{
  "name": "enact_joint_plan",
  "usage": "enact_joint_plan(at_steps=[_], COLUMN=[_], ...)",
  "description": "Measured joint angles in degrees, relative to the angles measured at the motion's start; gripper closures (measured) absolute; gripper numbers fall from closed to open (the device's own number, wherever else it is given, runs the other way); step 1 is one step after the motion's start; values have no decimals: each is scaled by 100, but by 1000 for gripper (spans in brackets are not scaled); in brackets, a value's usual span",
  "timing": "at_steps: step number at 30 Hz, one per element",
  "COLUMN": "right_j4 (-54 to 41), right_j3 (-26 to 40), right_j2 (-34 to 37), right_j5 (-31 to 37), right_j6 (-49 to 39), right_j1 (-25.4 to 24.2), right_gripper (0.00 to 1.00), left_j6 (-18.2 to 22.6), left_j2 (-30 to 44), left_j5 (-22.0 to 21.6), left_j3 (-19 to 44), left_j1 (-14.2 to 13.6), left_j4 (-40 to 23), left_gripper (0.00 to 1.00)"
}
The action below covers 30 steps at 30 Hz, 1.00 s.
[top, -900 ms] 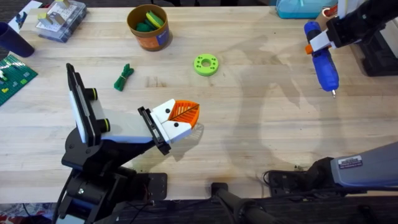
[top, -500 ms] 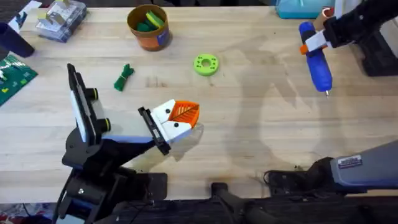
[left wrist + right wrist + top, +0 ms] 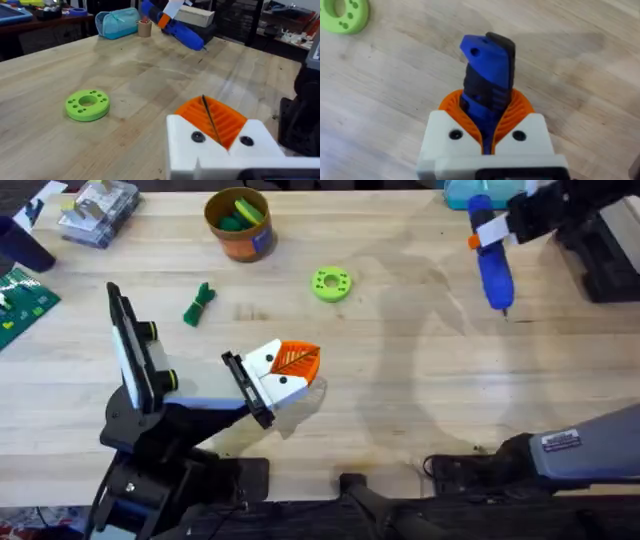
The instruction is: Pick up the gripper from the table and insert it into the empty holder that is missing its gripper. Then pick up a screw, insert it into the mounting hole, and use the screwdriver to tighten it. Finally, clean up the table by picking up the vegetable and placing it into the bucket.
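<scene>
Near the table's (image 3: 400,380) far right corner, the right gripper (image 3: 487,132) clamps its ribbed orange pads on the blue cylindrical screwdriver (image 3: 492,262), while the left gripper (image 3: 218,125), pads together, hovers near the middle of the table.

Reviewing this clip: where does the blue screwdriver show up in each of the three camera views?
Overhead: the screwdriver hangs at the upper right, held by the right gripper.
Left wrist: the screwdriver is far across the table, near the top middle.
Right wrist: the screwdriver stands at centre, clamped between orange pads.
Shared landmark: the green ring.
</scene>
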Motion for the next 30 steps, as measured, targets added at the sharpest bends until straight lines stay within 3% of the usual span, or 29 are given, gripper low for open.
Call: enact_joint_plan(at_steps=[6, 13, 22, 26, 30], right_j4=[105, -17, -1172, -1163, -829], right_j3=[-26, -59, -67, -111, -597], right_j2=[-187, -1585, -2962, -3541, -4400], right_j5=[-58, -75, -119, -123, -254], right_j6=[-120, -93, -27, -17, 38], right_j1=[170, 175, 175, 175, 175], right_gripper=[938, 937, 937, 937, 938], left_j6=[0, 0, 0, 0, -2], left_j2=[-2, 0, 0, 0, 0], left_j5=[-15, -22, -35, -35, -37], left_j3=[0, 0, 0, 0, 0], left_j1=[0, 0, 0, 0, 0], left_j4=[0, 0, 2, 2, 2], left_gripper=[990, 990, 990, 990, 990])
